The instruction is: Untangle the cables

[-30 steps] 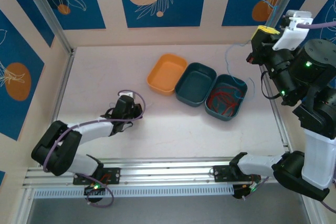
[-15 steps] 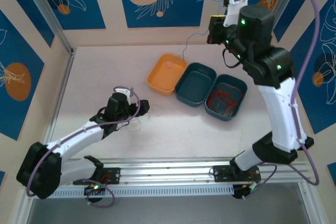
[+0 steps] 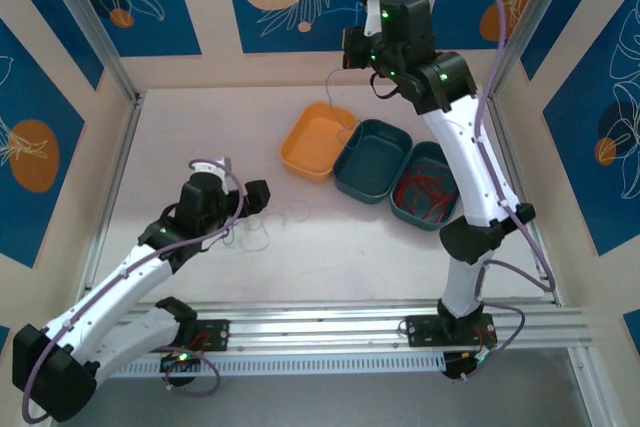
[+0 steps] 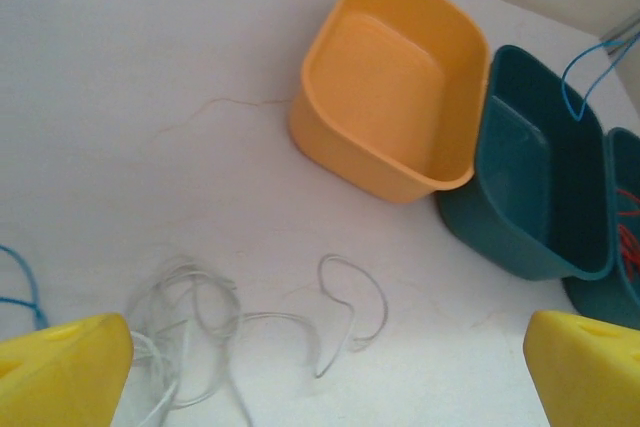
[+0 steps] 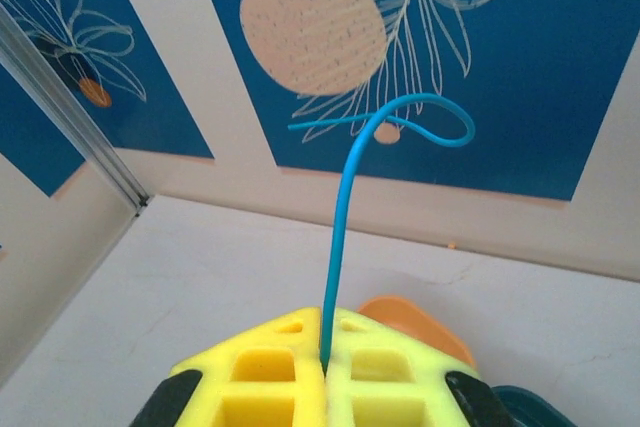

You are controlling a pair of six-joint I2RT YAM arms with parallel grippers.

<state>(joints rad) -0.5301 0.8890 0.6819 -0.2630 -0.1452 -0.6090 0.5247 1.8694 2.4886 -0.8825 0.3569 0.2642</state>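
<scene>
A whitish cable (image 4: 200,312) lies in loose loops on the table, just ahead of my left gripper (image 4: 325,372), which stands open above it with nothing between its yellow fingers (image 4: 65,372). From the top view this gripper (image 3: 240,199) hovers beside the whitish cable (image 3: 265,232). My right gripper (image 5: 325,332) is shut on a blue cable (image 5: 345,207) that curls upward. High at the back, the right gripper (image 3: 352,47) lets the blue cable (image 3: 333,97) hang toward the orange tray (image 3: 290,152). Red cables (image 3: 425,192) lie tangled in the right teal tray (image 3: 400,209).
The orange tray (image 4: 385,77), a middle teal tray (image 3: 372,162) and the right teal tray stand in a diagonal row at the back middle. Patterned blue walls close the back and sides. An aluminium rail (image 3: 320,322) runs along the front edge.
My left gripper has opened, let go of the whitish cable and lifted back leftward. My right arm has swung from the far right to above the orange tray, carrying the blue cable.
</scene>
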